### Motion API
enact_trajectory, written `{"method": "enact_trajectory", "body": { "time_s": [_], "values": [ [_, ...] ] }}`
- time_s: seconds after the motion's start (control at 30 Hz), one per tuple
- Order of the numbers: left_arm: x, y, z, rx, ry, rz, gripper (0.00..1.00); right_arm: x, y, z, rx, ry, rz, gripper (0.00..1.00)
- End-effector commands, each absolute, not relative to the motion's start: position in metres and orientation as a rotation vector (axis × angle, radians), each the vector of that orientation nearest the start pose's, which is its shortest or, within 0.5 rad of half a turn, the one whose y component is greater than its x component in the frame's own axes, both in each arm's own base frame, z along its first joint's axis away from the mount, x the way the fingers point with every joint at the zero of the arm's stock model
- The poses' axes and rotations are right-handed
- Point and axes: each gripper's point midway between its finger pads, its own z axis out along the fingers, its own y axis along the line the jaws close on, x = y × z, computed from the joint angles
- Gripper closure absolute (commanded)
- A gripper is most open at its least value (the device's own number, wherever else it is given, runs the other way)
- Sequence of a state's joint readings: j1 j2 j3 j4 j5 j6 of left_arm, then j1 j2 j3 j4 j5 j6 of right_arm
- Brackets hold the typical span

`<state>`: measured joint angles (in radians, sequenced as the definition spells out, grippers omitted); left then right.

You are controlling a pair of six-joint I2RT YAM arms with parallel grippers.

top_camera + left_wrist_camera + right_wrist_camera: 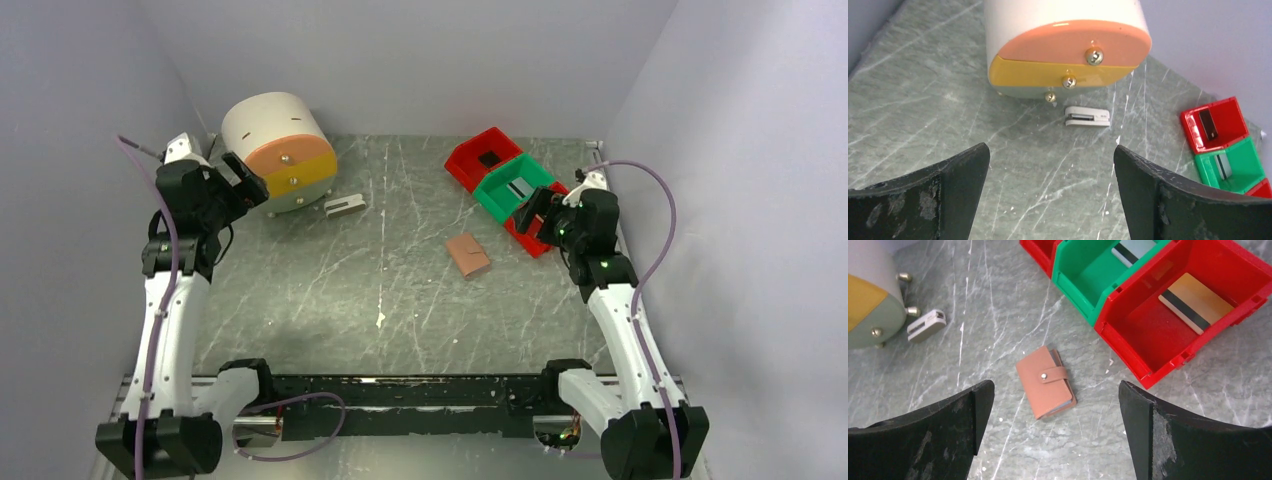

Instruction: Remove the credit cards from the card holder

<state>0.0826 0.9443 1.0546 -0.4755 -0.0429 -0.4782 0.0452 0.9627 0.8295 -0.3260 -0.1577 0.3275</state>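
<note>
Card holder lies closed near red bin, strap seemingly fastened

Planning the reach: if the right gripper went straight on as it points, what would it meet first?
Most likely the closed card holder on the table, midway between the open fingers of the right gripper; depth is unclear.

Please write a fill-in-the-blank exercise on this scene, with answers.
The small tan leather card holder lies ____, its strap snapped.
The gold-brown striped plastic card lies in a ____ plastic bin.
The grey-white card lies in the ____ plastic bin.
The left gripper and right gripper are both ____.
Missing: closed; red; green; open.
</note>
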Motion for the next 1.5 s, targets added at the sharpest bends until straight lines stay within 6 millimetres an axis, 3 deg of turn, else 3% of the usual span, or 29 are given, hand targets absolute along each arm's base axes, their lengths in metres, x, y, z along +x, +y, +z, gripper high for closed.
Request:
{"method": "enact_trajectory", "body": {
  "time_s": [0.0, 0.17, 0.23, 0.27, 0.37, 0.5, 0.63, 0.73, 0.87, 1.03, 1.13, 1.3, 1.37, 1.47],
  "values": [
    [0.327, 0.0, 0.277, -0.538, 1.992, -0.3, 0.01, 0.321, 0.047, 0.238, 0.284, 1.944, 0.385, 0.01],
    [0.34, -0.022, 0.276, -0.486, 1.979, -0.457, 0.01, 0.314, 0.073, 0.22, 0.26, 1.943, 0.565, 0.01],
    [0.341, -0.027, 0.279, -0.481, 1.972, -0.492, 0.01, 0.312, 0.064, 0.196, 0.469, 2.022, 0.56, 0.0],
    [0.341, -0.029, 0.279, -0.471, 1.97, -0.505, 0.01, 0.312, 0.069, 0.191, 0.505, 2.044, 0.603, 0.0],
    [0.338, -0.034, 0.279, -0.448, 1.955, -0.535, 0.01, 0.314, 0.093, 0.181, 0.435, 2.079, 0.76, 0.0],
    [0.331, -0.042, 0.279, -0.419, 1.934, -0.583, 0.01, 0.315, 0.108, 0.181, 0.339, 2.089, 0.846, 0.0],
    [0.326, -0.048, 0.27, -0.394, 1.938, -0.618, 0.01, 0.311, 0.128, 0.159, 0.199, 2.241, 0.742, 0.01],
    [0.323, -0.051, 0.261, -0.393, 1.924, -0.64, 0.01, 0.308, 0.149, 0.135, 0.061, 2.368, 0.529, 0.04],
    [0.317, -0.054, 0.26, -0.368, 1.883, -0.66, 0.01, 0.304, 0.142, 0.101, -0.009, 2.531, 0.165, 0.05],
    [0.309, -0.049, 0.256, -0.369, 1.915, -0.61, 0.01, 0.321, 0.124, 0.096, -0.019, 2.541, -0.082, 0.07],
    [0.307, -0.05, 0.25, -0.366, 1.941, -0.609, 0.01, 0.333, 0.12, 0.1, -0.024, 2.516, -0.146, 0.07],
    [0.307, -0.052, 0.247, -0.369, 1.949, -0.627, 0.01, 0.363, 0.124, 0.111, 0.01, 2.483, -0.194, 0.06],
    [0.307, -0.054, 0.249, -0.36, 1.942, -0.634, 0.01, 0.38, 0.126, 0.126, 0.087, 2.459, -0.202, 0.06],
    [0.308, -0.054, 0.248, -0.356, 1.942, -0.635, 0.01, 0.406, 0.148, 0.135, 0.117, 2.425, -0.098, 0.05]
  ]
}}
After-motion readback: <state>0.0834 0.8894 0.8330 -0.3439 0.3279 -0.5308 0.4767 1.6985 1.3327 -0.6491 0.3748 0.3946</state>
